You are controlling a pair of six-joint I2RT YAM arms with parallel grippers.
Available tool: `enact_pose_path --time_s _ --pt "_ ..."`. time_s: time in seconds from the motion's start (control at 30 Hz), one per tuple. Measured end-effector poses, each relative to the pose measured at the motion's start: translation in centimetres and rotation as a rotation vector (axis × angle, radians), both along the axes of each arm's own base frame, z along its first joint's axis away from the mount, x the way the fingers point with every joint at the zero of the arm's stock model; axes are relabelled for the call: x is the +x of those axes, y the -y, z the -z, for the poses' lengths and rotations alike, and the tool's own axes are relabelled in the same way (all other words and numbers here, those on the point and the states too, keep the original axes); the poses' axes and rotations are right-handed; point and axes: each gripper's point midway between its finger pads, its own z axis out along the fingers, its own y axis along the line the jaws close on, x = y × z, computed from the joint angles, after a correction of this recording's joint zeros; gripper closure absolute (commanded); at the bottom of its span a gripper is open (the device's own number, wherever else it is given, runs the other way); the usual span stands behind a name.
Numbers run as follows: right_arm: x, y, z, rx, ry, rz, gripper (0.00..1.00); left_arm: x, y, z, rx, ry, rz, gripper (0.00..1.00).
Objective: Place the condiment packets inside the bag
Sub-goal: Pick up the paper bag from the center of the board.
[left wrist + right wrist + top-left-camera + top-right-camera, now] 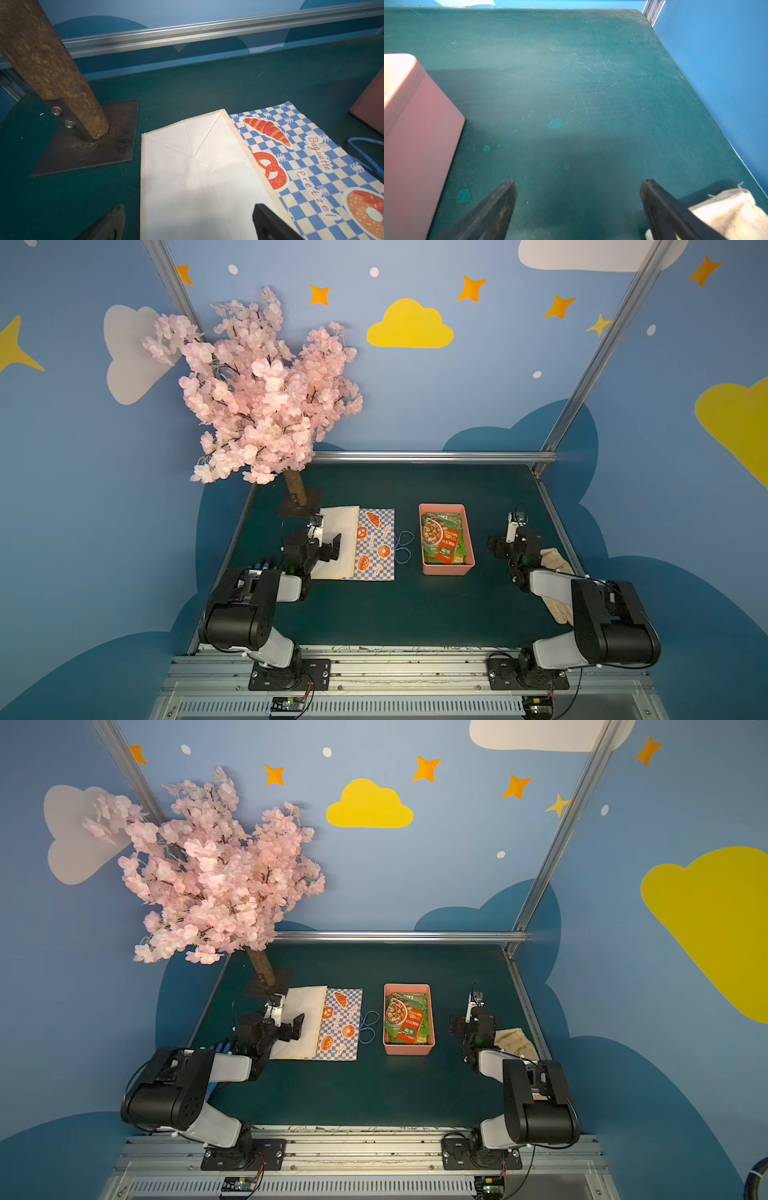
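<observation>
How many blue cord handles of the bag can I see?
2. Both lie flat on the table between the bag and the pink tray: the far handle toward the back rail, the near handle toward the robot. None seems hidden.

Walled in blue [457,406] with a yellow cloud [409,325], white cloud [129,356] and orange stars [471,288], framed by aluminium rails [432,456], floored by a scratched green table [395,614], with a pink blossom tree [257,398] bolted to a metal plate [83,149] at the far left corner.

blue-white checked bag [376,545], green pkts [440,537], pink tray [444,570], dk green table [395,614]
</observation>
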Motion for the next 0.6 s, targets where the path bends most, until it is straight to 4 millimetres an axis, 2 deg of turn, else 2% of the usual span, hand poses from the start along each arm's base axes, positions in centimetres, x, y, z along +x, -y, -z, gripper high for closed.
enact_pose_path --time_s 0.5,0.6 --pt "0.04 0.18 -0.05 -0.002 0.001 0.004 0.02 0.0 0.01 -0.01 0.0 0.0 0.001 0.0" --pt "-0.03 0.74 -0.26 -0.02 0.006 0.042 0.02 -0.01 0.06 -0.05 -0.001 0.001 0.004 0.0"
